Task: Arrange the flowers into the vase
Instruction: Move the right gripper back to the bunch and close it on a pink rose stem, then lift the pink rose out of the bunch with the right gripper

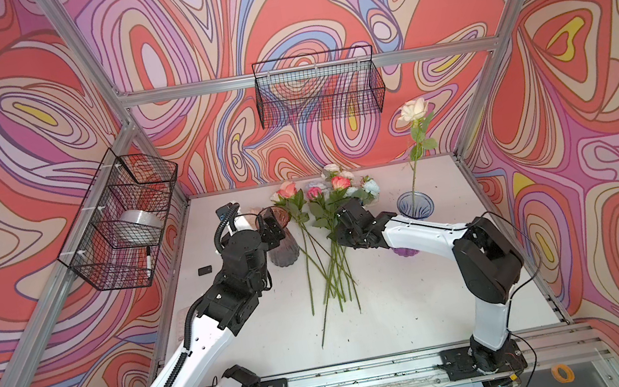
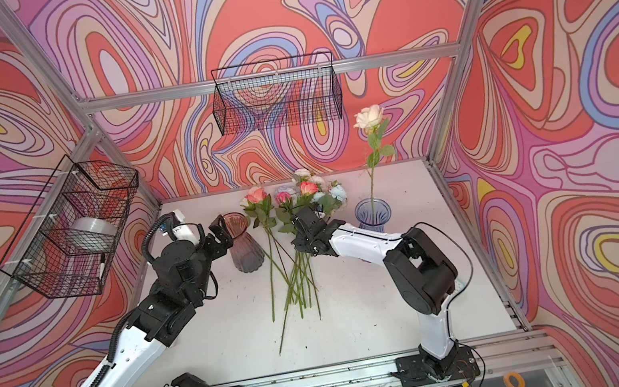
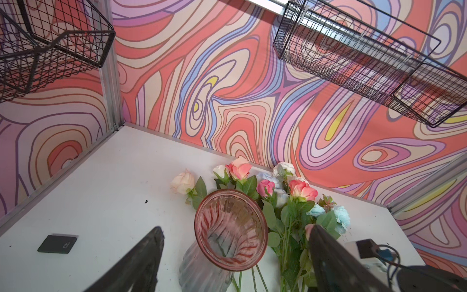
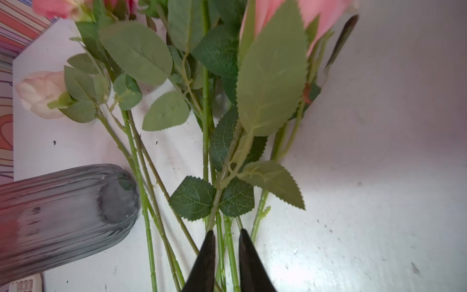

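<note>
Right wrist view: the right gripper [image 4: 226, 233] stands narrow. Its black fingers [image 4: 206, 255] are nipped about one or two green stems low in the pile, just below a cluster of leaves. I judge it a grip, though I cannot tell how many stems are caught. In both top views the flowers [image 1: 319, 214] lie in a loose fan in the middle of the table [image 1: 422, 303], blooms far, cut ends near, stems crossing. One white rose [image 1: 413, 110] already stands in the blue vase [image 1: 428, 207] at the far right. Just left of the pile stands the pink vase [image 3: 199, 273], empty. The left gripper [image 3: 237, 227] is spread wide with a finger on either side of its mouth, touching neither as far as the left wrist view shows.

The flowers look light, with thin, fairly stiff stems and soft blooms and leaves that would crush or fold if pinched. The stems look smooth, so one held at a single point may swivel, the bloom end dipping. The best hold is on bare stem below the lowest leaves, near the middle of its length, never on the head. Because the stems overlap, a lift may drag a neighbour by a snagged leaf. The vases look like ribbed glass: hard, slick, and likely to tip if a stem knocks the rim.
</note>
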### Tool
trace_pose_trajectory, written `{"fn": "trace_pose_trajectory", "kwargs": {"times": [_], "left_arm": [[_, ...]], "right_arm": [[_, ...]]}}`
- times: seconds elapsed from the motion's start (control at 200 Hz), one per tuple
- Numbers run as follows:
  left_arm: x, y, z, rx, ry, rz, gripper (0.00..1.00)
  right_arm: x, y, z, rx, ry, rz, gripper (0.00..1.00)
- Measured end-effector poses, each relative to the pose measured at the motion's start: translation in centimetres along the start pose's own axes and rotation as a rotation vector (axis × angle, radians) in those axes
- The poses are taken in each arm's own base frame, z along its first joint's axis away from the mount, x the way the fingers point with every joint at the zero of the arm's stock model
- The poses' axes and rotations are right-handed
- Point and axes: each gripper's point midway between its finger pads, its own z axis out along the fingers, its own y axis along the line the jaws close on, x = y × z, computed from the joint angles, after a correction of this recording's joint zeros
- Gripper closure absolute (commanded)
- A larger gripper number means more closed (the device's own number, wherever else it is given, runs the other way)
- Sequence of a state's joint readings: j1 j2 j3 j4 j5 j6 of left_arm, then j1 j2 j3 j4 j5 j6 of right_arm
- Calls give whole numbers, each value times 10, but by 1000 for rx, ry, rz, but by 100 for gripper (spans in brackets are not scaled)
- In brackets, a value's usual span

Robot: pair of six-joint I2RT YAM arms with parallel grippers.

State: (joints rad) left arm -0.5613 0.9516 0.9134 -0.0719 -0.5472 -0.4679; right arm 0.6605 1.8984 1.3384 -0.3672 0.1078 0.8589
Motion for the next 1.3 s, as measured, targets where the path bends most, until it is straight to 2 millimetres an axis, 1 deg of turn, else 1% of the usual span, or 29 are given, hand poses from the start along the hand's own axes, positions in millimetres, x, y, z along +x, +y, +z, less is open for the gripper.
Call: {"fn": "trace_pose_trajectory", "kwargs": {"times": [0.095, 0.17, 0.285, 0.516, 0.656, 0.716, 0.776, 0.896, 1.026, 1.101, 1.182, 1.302], "left_arm": [[0, -2, 0, 12, 5, 0, 10], [1, -3, 0, 17, 9, 1, 10], [3, -5, 1, 22, 16, 4, 10], [5, -7, 2, 35, 24, 4, 10], [6, -8, 2, 41, 30, 6, 10], [7, -8, 3, 41, 33, 7, 10], [7, -8, 3, 39, 34, 8, 10], [7, -7, 3, 38, 33, 7, 10], [6, -8, 4, 41, 33, 6, 10], [7, -7, 4, 41, 36, 6, 10], [8, -8, 6, 46, 43, 7, 10], [12, -11, 8, 60, 58, 10, 10]], "right_arm": [[3, 2, 14, 3, 17, 6, 82], [3, 3, 22, 2, 21, 11, 81], [1, 4, 23, -4, 20, 19, 81], [-14, 5, 24, -30, -12, 43, 81], [-16, 2, 32, -20, -11, 51, 81], [-15, 0, 37, -13, -7, 55, 83], [-13, -3, 40, -5, 0, 56, 88], [-13, -3, 41, -6, 2, 62, 91], [-15, -1, 40, -13, -4, 64, 93], [-18, 2, 33, -24, -13, 60, 93], [-24, 8, 21, -44, -29, 58, 93], [-38, 21, -6, -91, -67, 48, 94]]}}
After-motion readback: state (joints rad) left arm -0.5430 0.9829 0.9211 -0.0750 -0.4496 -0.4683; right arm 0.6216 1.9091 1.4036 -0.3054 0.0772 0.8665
